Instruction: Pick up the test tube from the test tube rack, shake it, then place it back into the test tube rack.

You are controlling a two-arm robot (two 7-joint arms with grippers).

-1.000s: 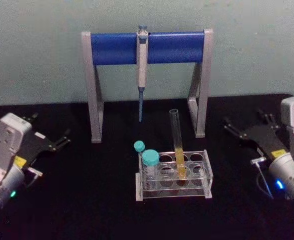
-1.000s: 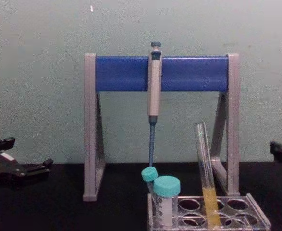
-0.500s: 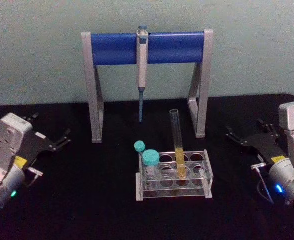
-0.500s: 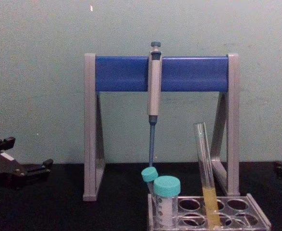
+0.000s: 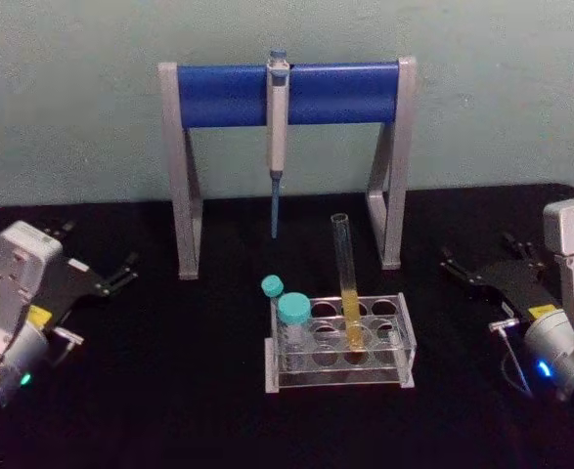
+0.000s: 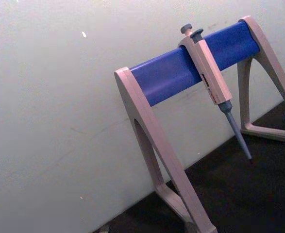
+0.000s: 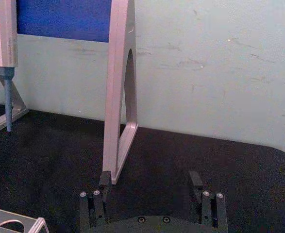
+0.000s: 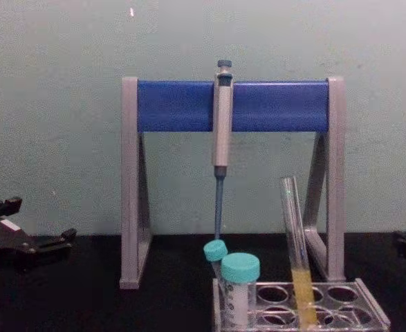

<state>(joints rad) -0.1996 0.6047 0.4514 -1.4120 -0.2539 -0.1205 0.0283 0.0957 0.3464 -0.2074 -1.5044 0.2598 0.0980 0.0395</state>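
The test tube (image 5: 344, 264), clear glass with yellow liquid low down, stands leaning slightly in a middle hole of the test tube rack (image 5: 337, 371) at the table's centre. From the chest, the test tube (image 8: 294, 228) rises well above the test tube rack (image 8: 372, 302). My left gripper (image 5: 96, 249) rests open far to the left, fingers empty, also seen low at the left as the left gripper (image 8: 40, 221). My right gripper (image 5: 477, 252) sits open to the right of the rack. From the right wrist, the right gripper (image 7: 150, 182) holds nothing, and a rack corner (image 7: 11, 225) shows.
Two teal-capped tubes (image 5: 293, 311) stand at the rack's left end. Behind the rack is a tall grey-and-blue pipette stand (image 5: 345, 93) with a grey pipette (image 5: 277, 117) hanging from its bar. The black tabletop (image 5: 189, 391) meets a pale wall.
My right gripper has drawn back a little to the right and sunk lower. The left gripper, test tube and rack have not moved.
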